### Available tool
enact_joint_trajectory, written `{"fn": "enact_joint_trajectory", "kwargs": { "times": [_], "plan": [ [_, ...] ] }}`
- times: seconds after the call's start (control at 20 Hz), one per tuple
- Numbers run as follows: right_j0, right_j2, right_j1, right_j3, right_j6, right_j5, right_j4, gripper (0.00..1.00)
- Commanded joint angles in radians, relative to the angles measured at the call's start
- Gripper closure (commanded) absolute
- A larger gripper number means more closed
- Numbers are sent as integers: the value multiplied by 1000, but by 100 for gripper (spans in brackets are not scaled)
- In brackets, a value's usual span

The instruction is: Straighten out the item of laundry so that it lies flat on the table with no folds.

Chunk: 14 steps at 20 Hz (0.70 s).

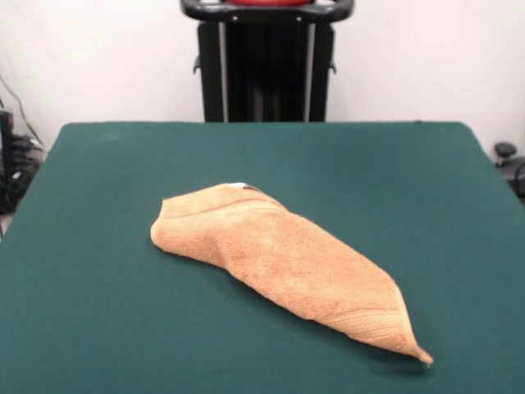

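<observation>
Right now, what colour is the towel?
Light orange-tan, seen in the front view: the towel lies folded on the dark green table.

The place looked like a robotics lab or test room rather than a home. A black robot pedestal (267,70) stood at the far edge of a large table (98,246) covered in flat dark green felt, with a strip of red arm housing (268,2) just showing at the top. Behind it ran a plain, bare white wall (418,57). Loose cables and dark equipment (12,160) sat at the left edge beside the table, and a small black knob-like fitting (505,151) showed at the right edge. The only household item was an orange-tan towel (283,258), lying folded on the felt.
</observation>
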Motion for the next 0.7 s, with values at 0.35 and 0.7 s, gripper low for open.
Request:
{"fn": "enact_joint_trajectory", "kwargs": {
  "times": [0.35, 0.7],
  "plan": [
    [-159, 72, 171, 429, -304, -363, 133, 0],
    [-294, 248, 194, 566, -383, -567, 279, 0]
  ]
}}
